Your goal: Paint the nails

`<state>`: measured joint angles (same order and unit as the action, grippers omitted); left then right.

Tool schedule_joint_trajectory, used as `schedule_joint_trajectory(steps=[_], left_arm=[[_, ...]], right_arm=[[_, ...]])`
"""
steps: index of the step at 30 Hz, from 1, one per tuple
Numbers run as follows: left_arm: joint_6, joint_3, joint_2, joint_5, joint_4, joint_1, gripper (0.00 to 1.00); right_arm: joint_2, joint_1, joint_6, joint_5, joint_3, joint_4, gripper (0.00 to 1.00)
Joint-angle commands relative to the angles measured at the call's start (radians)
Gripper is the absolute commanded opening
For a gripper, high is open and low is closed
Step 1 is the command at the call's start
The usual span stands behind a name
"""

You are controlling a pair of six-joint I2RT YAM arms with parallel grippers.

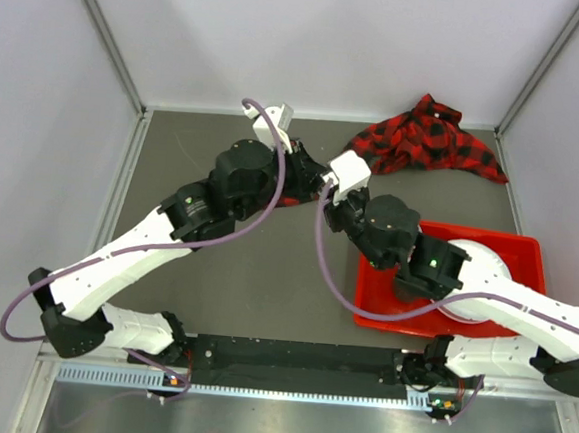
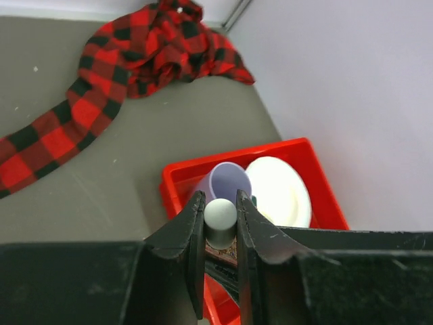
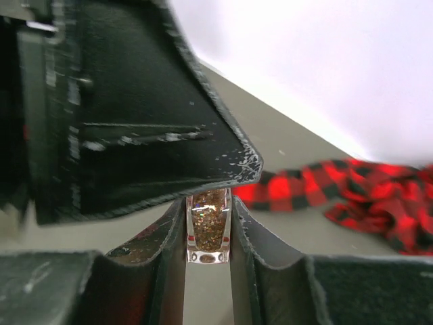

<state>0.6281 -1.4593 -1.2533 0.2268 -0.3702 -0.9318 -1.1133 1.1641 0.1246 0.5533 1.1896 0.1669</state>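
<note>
Left fingers (image 2: 184, 233): I see them clamped on the white cap (image 2: 220, 215).
Right fingers (image 3: 245, 237): gripping the glitter bottle (image 3: 208, 230).

Pale walls (image 1: 333, 39) enclose a grey tabletop (image 1: 265, 275)

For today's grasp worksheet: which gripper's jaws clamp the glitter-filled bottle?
The right gripper: its jaws pinch the glitter bottle, while the left gripper grips only a round pale cap.
</note>
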Motion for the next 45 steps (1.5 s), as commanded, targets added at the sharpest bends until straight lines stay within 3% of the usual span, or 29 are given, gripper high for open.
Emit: schedule_joint_trajectory(steps=[1, 4, 5, 6, 7, 8, 10, 24, 31, 33, 38, 45], left_arm=[[0.004, -0.013, -0.012, 0.131, 0.031, -0.001, 0.00], [0.027, 0.052, 0.021, -0.036, 0.141, 0.051, 0.00], [0.039, 0.074, 0.043, -0.091, 0.172, 0.069, 0.06], [0.056, 0.097, 0.055, -0.215, 0.245, 0.109, 0.17], [0.088, 0.147, 0.067, -0.278, 0.285, 0.129, 0.43], [0.100, 0.175, 0.096, -0.338, 0.324, 0.145, 0.56], [0.124, 0.244, 0.130, -0.444, 0.451, 0.174, 0.68], [0.073, 0.373, 0.364, -0.724, 0.574, 0.177, 0.73], [0.099, 0.363, 0.354, -0.771, 0.573, 0.177, 0.74], [0.143, 0.384, 0.353, -0.811, 0.647, 0.177, 0.75], [0.264, 0.409, 0.305, -0.938, 0.816, 0.177, 0.65], [0.280, 0.390, 0.262, -0.980, 0.850, 0.177, 0.53]], right_arm=[[0.023, -0.010, 0.052, -0.057, -0.014, -0.064, 0.00], [0.079, -0.104, -0.032, -0.277, -0.057, -0.066, 0.00], [0.093, -0.116, -0.046, -0.315, -0.070, -0.069, 0.00], [0.104, -0.122, -0.051, -0.378, -0.077, -0.070, 0.00], [0.125, -0.136, -0.059, -0.406, -0.084, -0.067, 0.00], [0.130, -0.141, -0.071, -0.435, -0.082, -0.052, 0.00], [0.135, -0.149, -0.080, -0.512, -0.064, -0.020, 0.00], [0.228, -0.270, -0.390, -1.001, -0.061, -0.073, 0.00], [0.239, -0.282, -0.491, -1.101, -0.068, -0.159, 0.00], [0.240, -0.287, -0.514, -1.116, -0.073, -0.159, 0.00], [0.234, -0.297, -0.565, -1.152, -0.079, -0.230, 0.00], [0.219, -0.313, -0.580, -1.172, -0.085, -0.253, 0.00]])
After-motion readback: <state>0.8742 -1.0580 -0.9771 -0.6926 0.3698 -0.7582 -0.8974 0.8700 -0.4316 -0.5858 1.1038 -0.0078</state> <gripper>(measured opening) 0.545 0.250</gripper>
